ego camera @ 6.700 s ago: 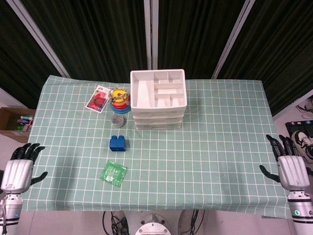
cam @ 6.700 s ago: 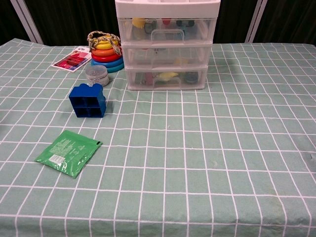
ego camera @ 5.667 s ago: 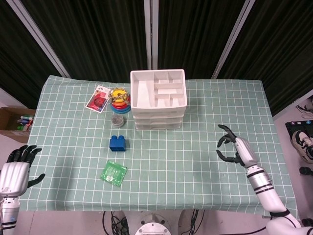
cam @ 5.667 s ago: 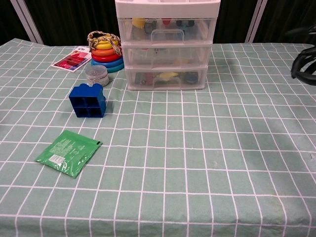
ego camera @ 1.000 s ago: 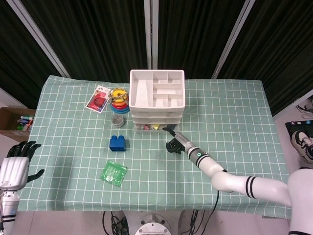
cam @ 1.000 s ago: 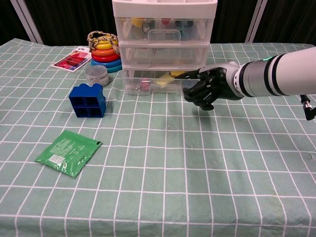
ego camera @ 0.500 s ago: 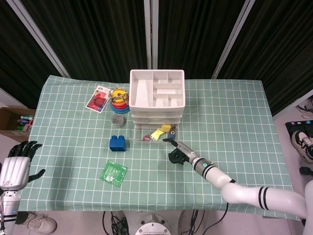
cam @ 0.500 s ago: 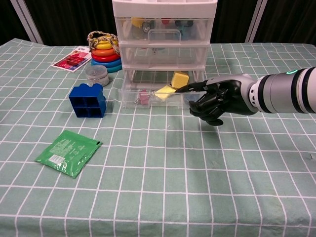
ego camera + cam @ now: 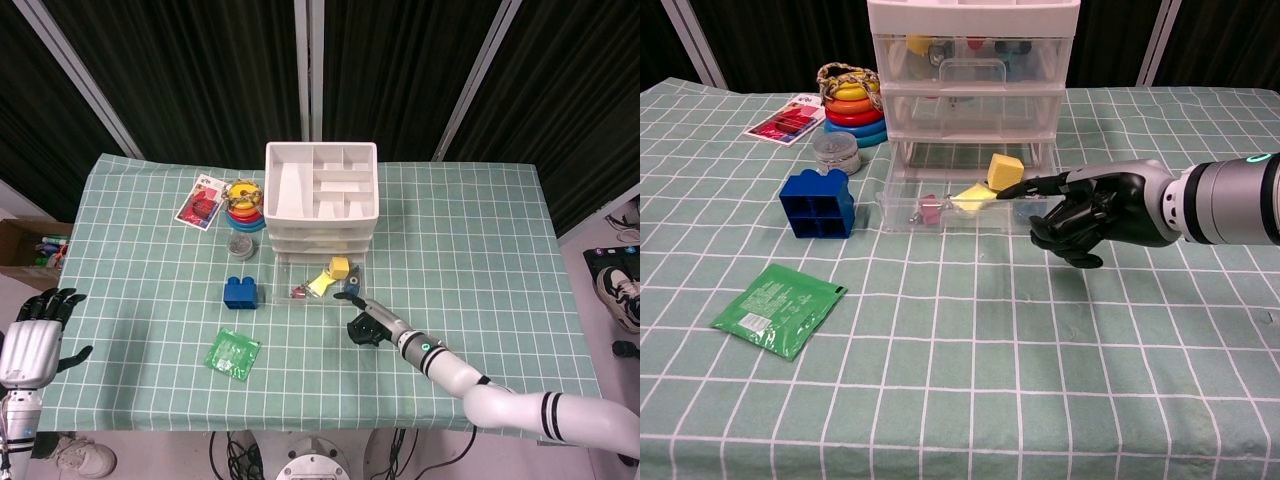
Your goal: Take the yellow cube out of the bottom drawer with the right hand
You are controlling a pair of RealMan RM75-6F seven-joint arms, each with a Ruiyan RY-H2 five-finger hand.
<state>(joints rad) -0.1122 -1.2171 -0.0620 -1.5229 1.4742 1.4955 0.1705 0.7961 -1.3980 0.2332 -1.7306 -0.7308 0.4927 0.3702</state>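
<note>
The white three-drawer cabinet (image 9: 322, 200) (image 9: 975, 70) stands at the table's middle back. Its clear bottom drawer (image 9: 287, 273) (image 9: 905, 205) is pulled out. The yellow cube (image 9: 340, 266) (image 9: 1005, 166) lies at the drawer's back right, next to a flat yellow piece (image 9: 970, 198) and small red items. My right hand (image 9: 366, 326) (image 9: 1090, 215) sits just in front of the drawer's right end. One finger is stretched onto the front rim and the others are curled in, holding nothing. My left hand (image 9: 30, 340) hangs open past the table's left edge.
A blue block (image 9: 240, 292) (image 9: 818, 203) and a green packet (image 9: 232, 353) (image 9: 780, 309) lie left of the drawer. A ring stacker (image 9: 245, 203) (image 9: 853, 105), a small jar (image 9: 240, 245) (image 9: 836, 152) and a card (image 9: 200, 202) (image 9: 790, 120) sit left of the cabinet.
My right hand has drawn back toward the table's front, and the bottom drawer has slid further out with it. The yellow cube now shows in full.
</note>
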